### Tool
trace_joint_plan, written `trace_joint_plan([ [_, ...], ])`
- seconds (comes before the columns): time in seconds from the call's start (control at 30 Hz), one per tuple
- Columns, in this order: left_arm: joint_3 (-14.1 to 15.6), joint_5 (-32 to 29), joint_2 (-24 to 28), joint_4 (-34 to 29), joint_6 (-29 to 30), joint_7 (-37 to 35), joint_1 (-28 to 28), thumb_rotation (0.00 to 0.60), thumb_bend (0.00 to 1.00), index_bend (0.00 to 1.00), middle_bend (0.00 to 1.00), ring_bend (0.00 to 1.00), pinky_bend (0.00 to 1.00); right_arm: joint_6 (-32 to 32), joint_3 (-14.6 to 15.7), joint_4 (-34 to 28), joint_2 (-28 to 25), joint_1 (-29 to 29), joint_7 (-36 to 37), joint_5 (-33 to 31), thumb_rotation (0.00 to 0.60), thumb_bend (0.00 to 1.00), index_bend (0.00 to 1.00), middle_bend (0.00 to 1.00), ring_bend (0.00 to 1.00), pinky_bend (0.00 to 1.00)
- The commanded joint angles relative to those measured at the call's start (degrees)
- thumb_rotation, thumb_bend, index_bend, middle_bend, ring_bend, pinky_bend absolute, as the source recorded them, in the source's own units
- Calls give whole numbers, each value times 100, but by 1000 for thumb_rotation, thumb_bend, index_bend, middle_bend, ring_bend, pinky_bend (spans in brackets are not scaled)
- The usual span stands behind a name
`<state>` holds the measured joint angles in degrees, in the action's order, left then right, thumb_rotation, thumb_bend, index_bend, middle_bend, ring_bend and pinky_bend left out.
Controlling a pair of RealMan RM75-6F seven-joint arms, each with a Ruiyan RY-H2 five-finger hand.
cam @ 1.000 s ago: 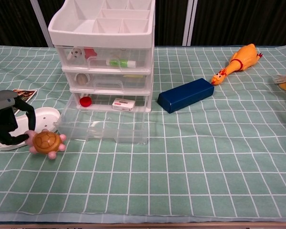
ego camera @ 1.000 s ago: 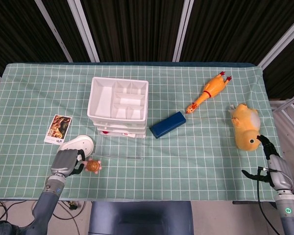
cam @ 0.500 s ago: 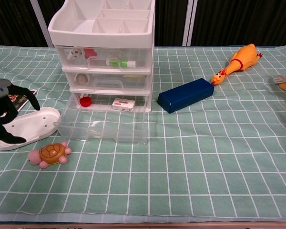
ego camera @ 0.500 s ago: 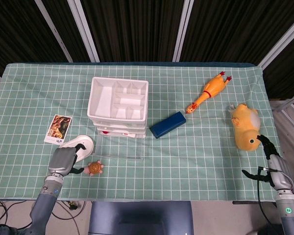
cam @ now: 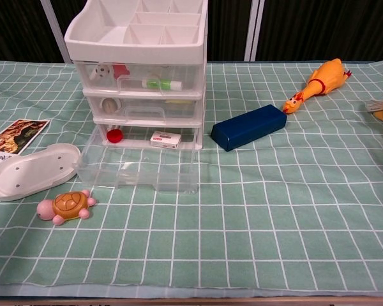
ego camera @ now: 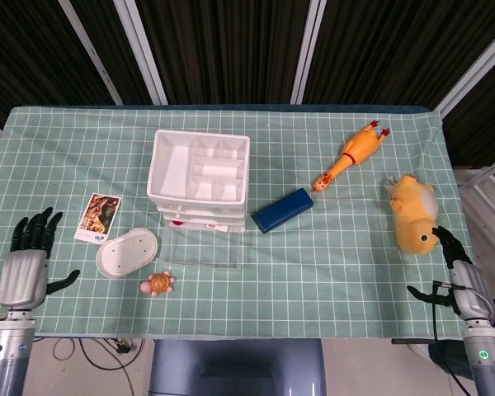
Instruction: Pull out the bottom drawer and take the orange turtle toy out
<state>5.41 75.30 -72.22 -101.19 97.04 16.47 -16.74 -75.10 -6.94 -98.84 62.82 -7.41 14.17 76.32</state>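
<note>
Finishing: the task looks all but done, judging by how things lie on the table now.
Bottom drawer point(cam: 137, 172): pulled out of the white drawer unit point(ego camera: 200, 177) toward the front edge of the table point(ego camera: 330, 272); clear plastic, and it holds a red round item and a small white box.
Orange turtle toy point(cam: 65, 206): out of the drawer, lying on the checked cloth near the front edge, just left of the drawer's front corner and just in front of the white oval dish point(cam: 32, 169); nothing touches it.
Left hand point(ego camera: 29, 262): at the front left corner of the table, well apart from the toy, fingers spread, holding nothing.
Right hand point(ego camera: 454, 271): at the front right corner, near the yellow plush toy point(ego camera: 412, 213), fingers apart, empty.
Step in hand: release made, arms clear.
Next move: probably none; at most, resting the arms without brushing the toy.
</note>
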Motion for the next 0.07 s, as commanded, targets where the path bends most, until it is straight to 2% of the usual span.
trace_joint_plan([
  [0.03,16,94,104,310,132,-314,328,600,10,0,0,0,0,-20,1,9,18,2,-35,6,600,109,0,0,0,185],
  [0.07,4,60,116,306,109,-362,362,600,10,0,0,0,0,-19,1,9,23,2,-43,0,600,108,0,0,0,185],
])
